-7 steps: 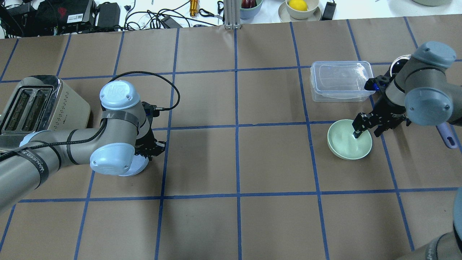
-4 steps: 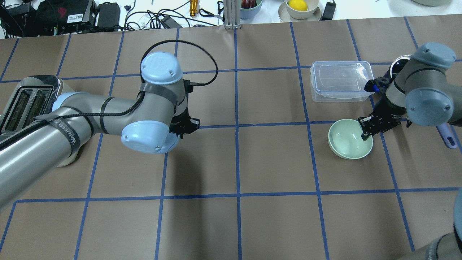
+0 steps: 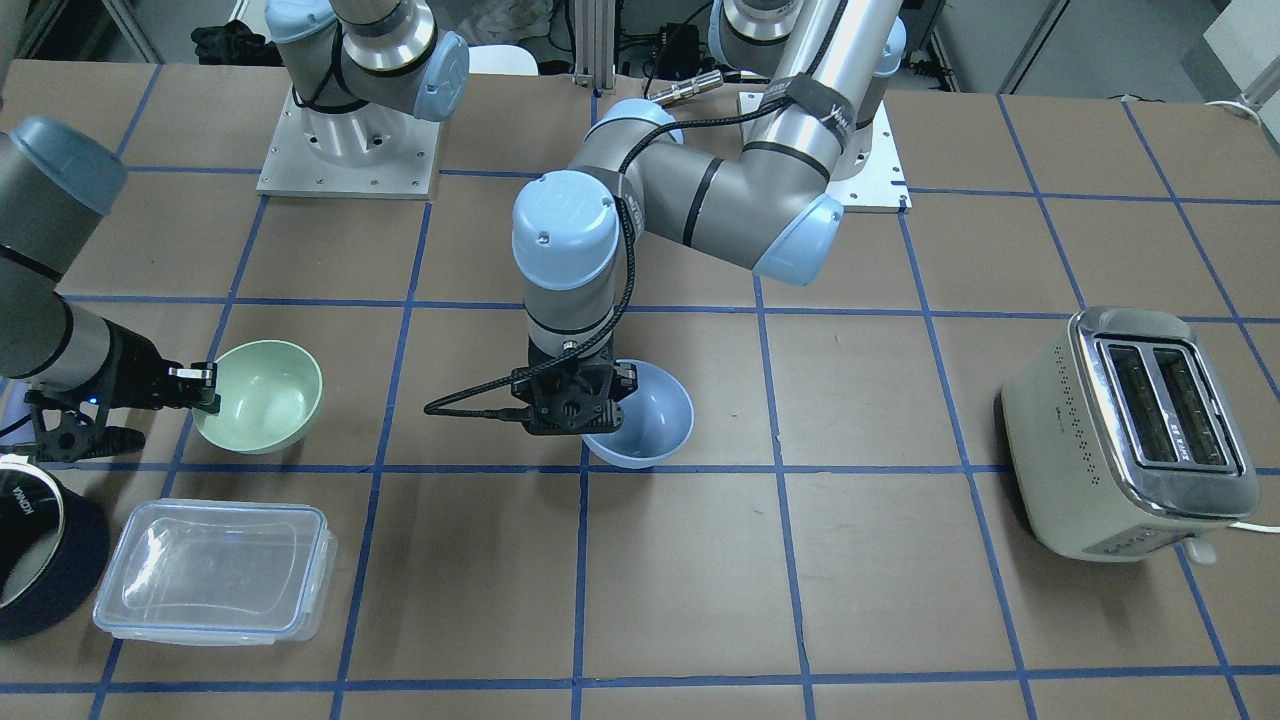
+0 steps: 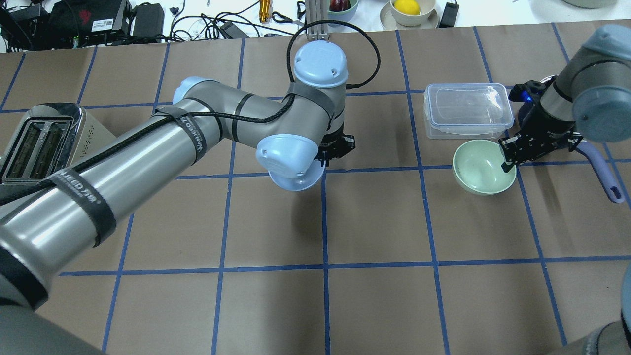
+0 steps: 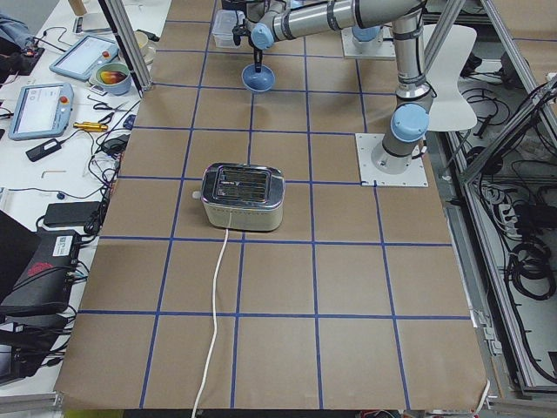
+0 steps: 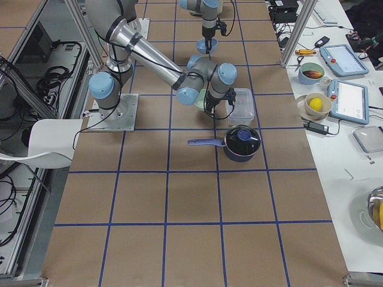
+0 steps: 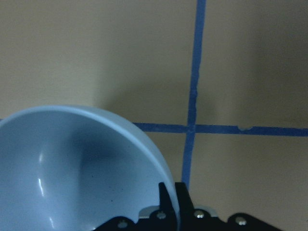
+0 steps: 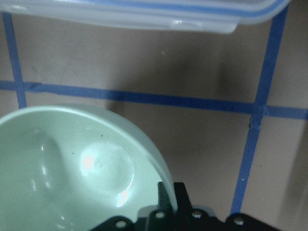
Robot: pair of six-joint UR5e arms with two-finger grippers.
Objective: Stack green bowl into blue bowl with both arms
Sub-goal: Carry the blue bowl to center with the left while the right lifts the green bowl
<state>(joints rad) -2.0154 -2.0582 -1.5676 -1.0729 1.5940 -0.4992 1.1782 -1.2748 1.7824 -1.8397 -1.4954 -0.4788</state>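
Observation:
The pale blue bowl [image 3: 648, 418] hangs near the table's middle, gripped at its rim by my left gripper [image 3: 570, 402], which is shut on it. In the overhead view the bowl [image 4: 298, 181] is mostly hidden under the left wrist, and the left gripper [image 4: 336, 148] sits just beyond it. In the left wrist view the rim [image 7: 72, 163] is pinched between the fingers [image 7: 169, 195]. The mint-green bowl [image 4: 480, 166] is at the right. My right gripper [image 4: 509, 157] is shut on its right rim. The bowl also shows in the right wrist view [image 8: 72, 163] and the front-facing view [image 3: 262, 393].
A cream toaster [image 4: 44, 143] stands at the far left. A clear lidded container [image 4: 466, 109] lies just beyond the green bowl. A navy saucepan [image 3: 40, 550] with a purple handle [image 4: 604, 172] is under the right arm. Bowls and cables line the far edge.
The left arm swung right with the blue bowl, from beside the toaster to the table's middle. The right gripper shut on the green bowl's rim and drew it toward the clear container.

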